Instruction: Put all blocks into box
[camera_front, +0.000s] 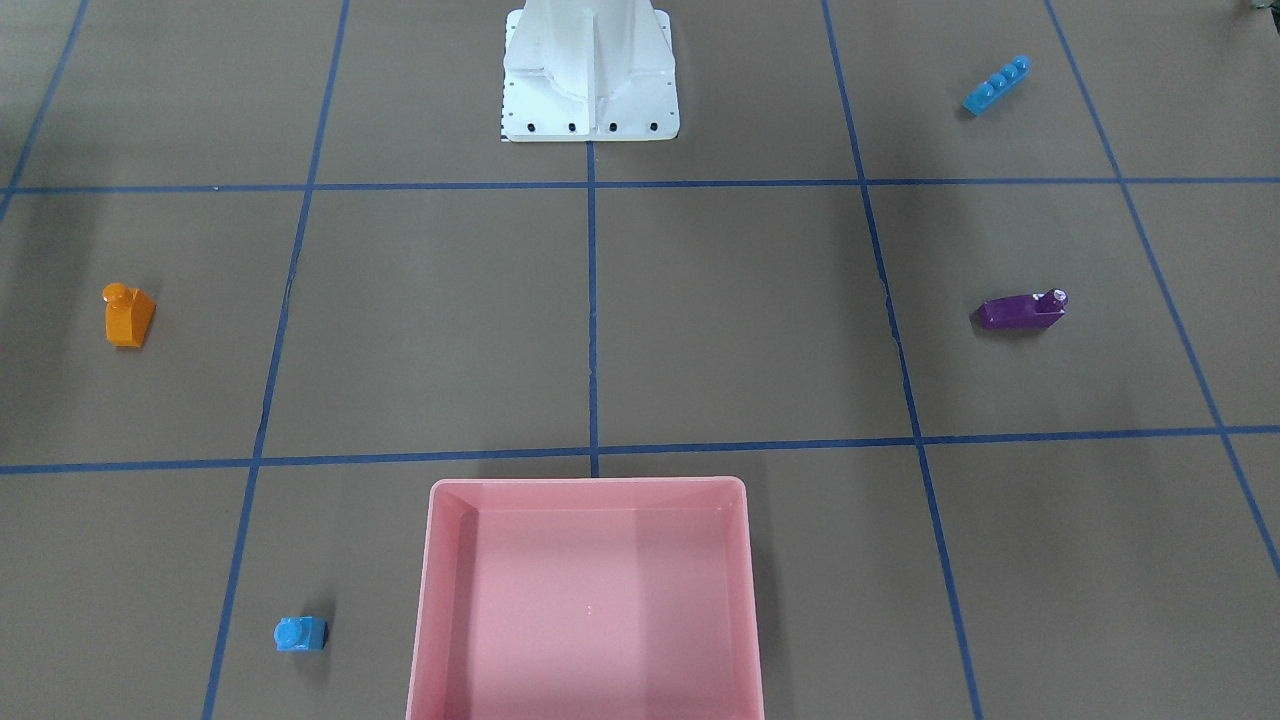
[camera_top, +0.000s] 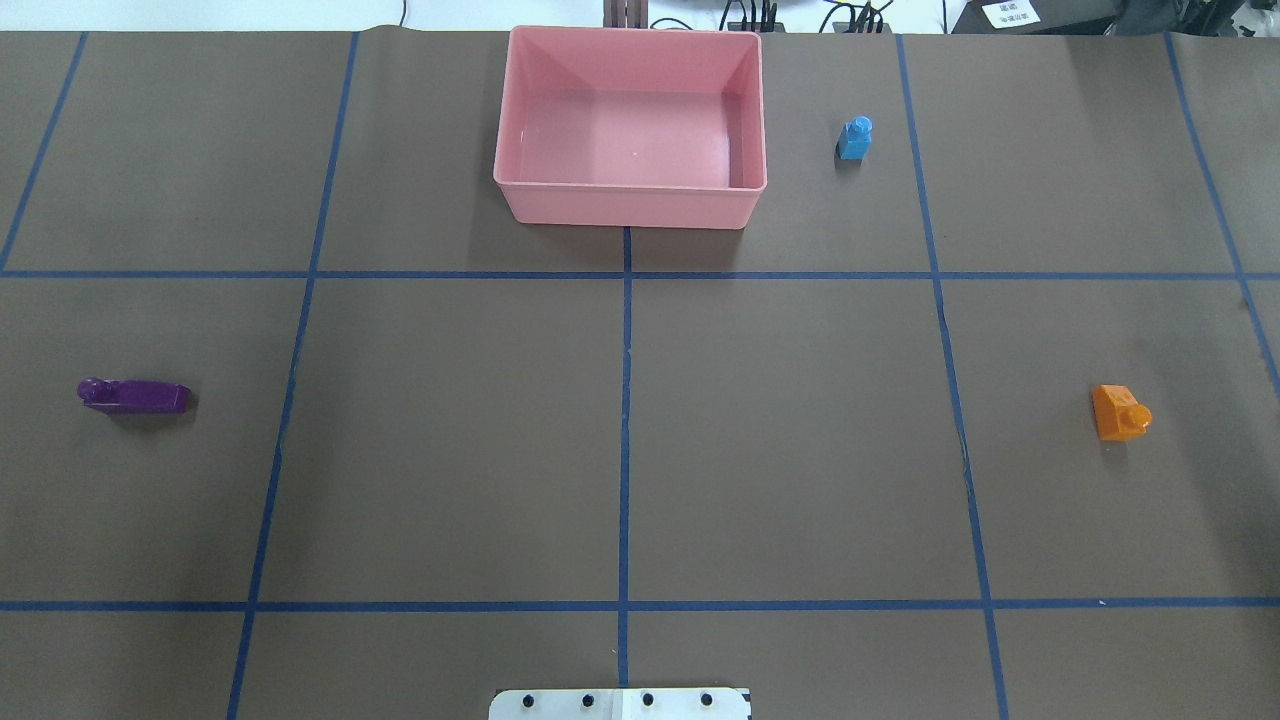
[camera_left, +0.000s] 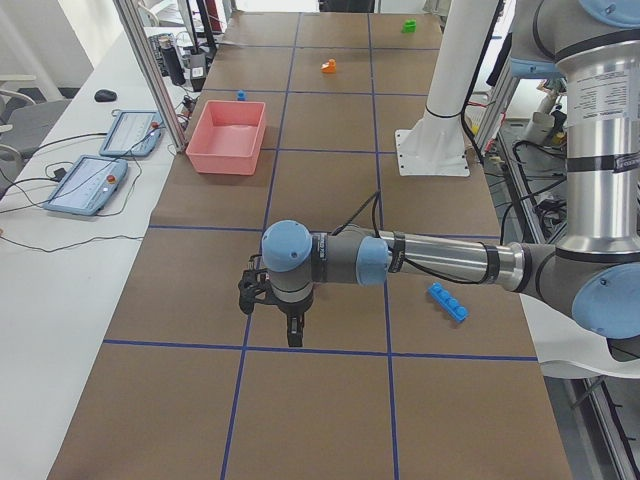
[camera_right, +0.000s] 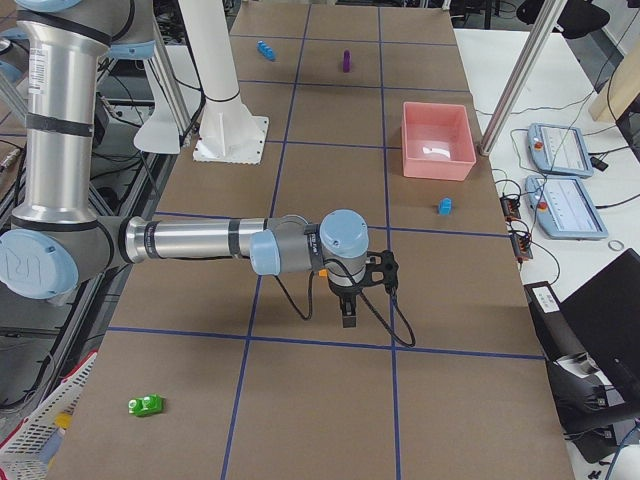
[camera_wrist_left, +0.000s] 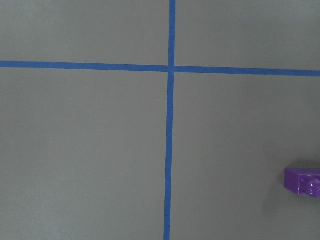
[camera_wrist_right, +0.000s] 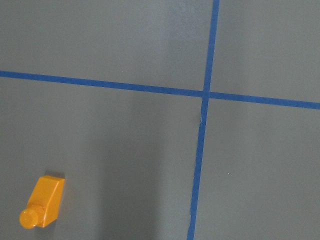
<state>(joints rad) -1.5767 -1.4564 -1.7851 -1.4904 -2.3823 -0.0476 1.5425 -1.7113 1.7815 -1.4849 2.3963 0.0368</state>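
The pink box (camera_top: 630, 205) stands empty at the far middle of the table. The small blue cube (camera_top: 855, 138) lies to its right. The orange block (camera_top: 1120, 412) lies at the right, the purple block (camera_top: 135, 396) at the left. The long blue block (camera_front: 996, 85) lies near the robot's left side. The green cube (camera_right: 146, 405) lies far out on the right end. My left gripper (camera_left: 290, 322) hangs over the table by the purple block (camera_wrist_left: 302, 182). My right gripper (camera_right: 350, 305) hangs near the orange block (camera_wrist_right: 43, 201). I cannot tell whether either is open.
The white robot base (camera_front: 590, 80) stands at the table's near middle. Blue tape lines grid the brown mat. Teach pendants (camera_left: 85, 185) lie on the white side table beyond the box, next to a metal post (camera_left: 150, 70).
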